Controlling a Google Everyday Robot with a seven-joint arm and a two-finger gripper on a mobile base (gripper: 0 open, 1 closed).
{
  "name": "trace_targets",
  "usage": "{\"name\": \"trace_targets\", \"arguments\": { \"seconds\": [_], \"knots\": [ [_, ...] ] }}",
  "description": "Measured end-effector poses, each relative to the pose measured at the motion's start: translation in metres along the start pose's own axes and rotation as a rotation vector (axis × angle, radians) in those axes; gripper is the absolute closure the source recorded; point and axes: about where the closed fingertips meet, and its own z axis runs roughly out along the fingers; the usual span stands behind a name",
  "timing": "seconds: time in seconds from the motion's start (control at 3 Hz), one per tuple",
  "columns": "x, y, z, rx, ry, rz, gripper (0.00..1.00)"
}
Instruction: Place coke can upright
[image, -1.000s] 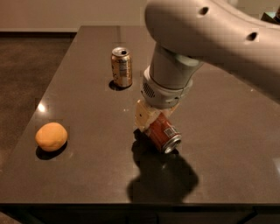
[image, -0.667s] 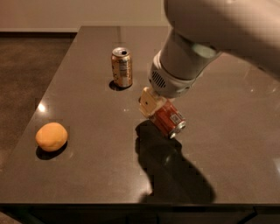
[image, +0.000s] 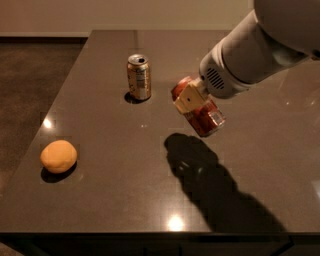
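Over at the left of the dark table (image: 105, 200) an orange (image: 58, 156) sits by itself near the edge, with a small shadow under it. Further back and to the right a gold can (image: 139, 76) stands upright, its opened silver top facing up, well apart from the orange. Right of that is the gripper (image: 196, 102), hanging above the middle of the table with its fingers clamped on the coke can (image: 207, 117). One tan finger (image: 188, 98) lies flat across the near side of the can, and the other is hidden behind it. The coke can is clear of the tabletop and tilted: its upper end leans back to the left, towards the gold can, and its silver-rimmed lower end points down to the right. A white patch shows near that lower end. It is near the gold can but does not touch it. Below and a little in front of the can, a dark shadow (image: 200, 170) lies on the table surface and runs off to the lower right. The pale, rounded arm (image: 260, 50) comes in from the upper right corner and narrows to a grey wrist with a vent grille just behind the gripper. Bright spots of light reflect off the tabletop near its front edge.
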Motion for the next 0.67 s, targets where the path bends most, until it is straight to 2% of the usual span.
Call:
{"name": "trace_targets", "arguments": {
  "seconds": [0.67],
  "knots": [
    [0.013, -0.03, -0.003, 0.023, -0.283, 0.035, 1.0]
  ]
}}
